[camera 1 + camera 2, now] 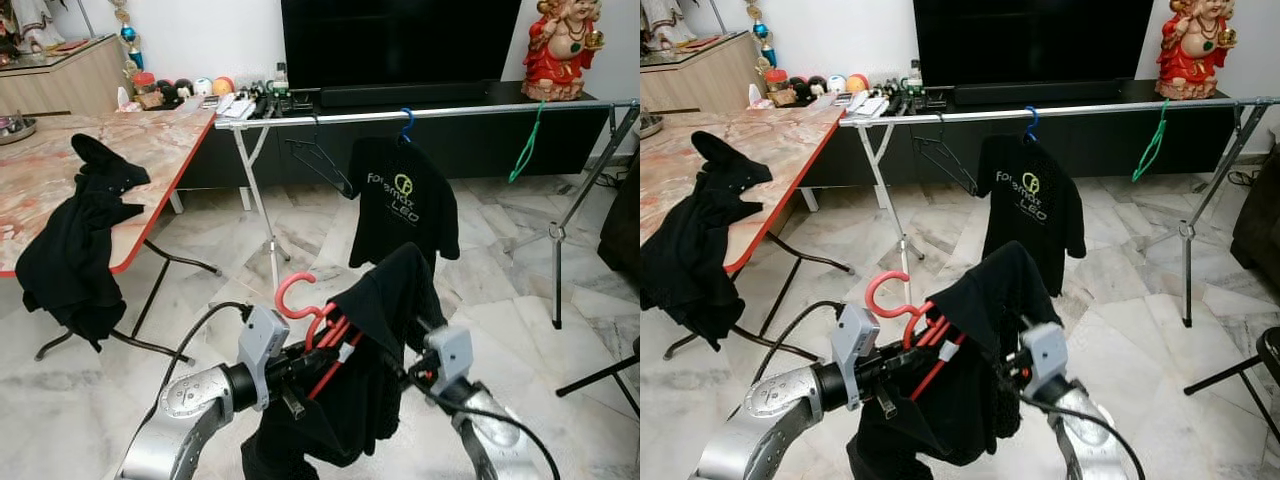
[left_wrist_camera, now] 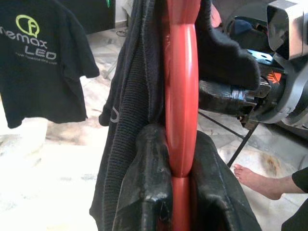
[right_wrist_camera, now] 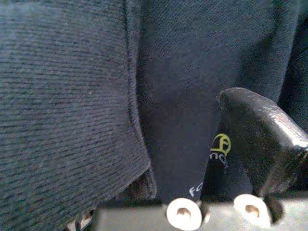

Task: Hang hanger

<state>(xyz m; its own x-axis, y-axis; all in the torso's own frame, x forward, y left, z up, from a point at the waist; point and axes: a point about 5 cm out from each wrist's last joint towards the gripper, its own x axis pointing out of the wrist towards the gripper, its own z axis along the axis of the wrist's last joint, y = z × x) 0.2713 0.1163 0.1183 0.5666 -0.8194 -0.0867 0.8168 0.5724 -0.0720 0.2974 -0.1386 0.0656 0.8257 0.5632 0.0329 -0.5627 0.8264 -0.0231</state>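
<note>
Low in front of the long silver clothes rail [image 1: 420, 113], red plastic hanger [image 1: 318, 330] draped with a black knitted garment [image 1: 375, 340], hook end curling up toward the rail but well short of it. Left gripper [image 2: 180, 190] clamped on that hanger: in the left wrist view, red bar running straight up between the two black fingers [image 2: 154, 183], one finger pressed against each side, dark cloth hanging alongside. Right gripper [image 3: 216, 192] buried in the same garment on the far side of the hanger; one black finger [image 3: 262, 144] showing against the cloth with a strip of printed fabric beside it, but whether those jaws are apart or pinched together, cannot tell. On the rail itself, black T-shirt with a yellow-green logo [image 1: 402, 205] hanging from a blue hook [image 1: 406, 122], bare thin black wire hanger [image 1: 318, 160] just beside it toward the table, green hanger [image 1: 525, 145] further along the other way. Left of the rail, marble-pattern folding table with a red edge [image 1: 140, 150], a heap of black clothing [image 1: 75, 235] slumped over its near edge. Beyond the rail, low black TV unit [image 1: 480, 140].
</note>
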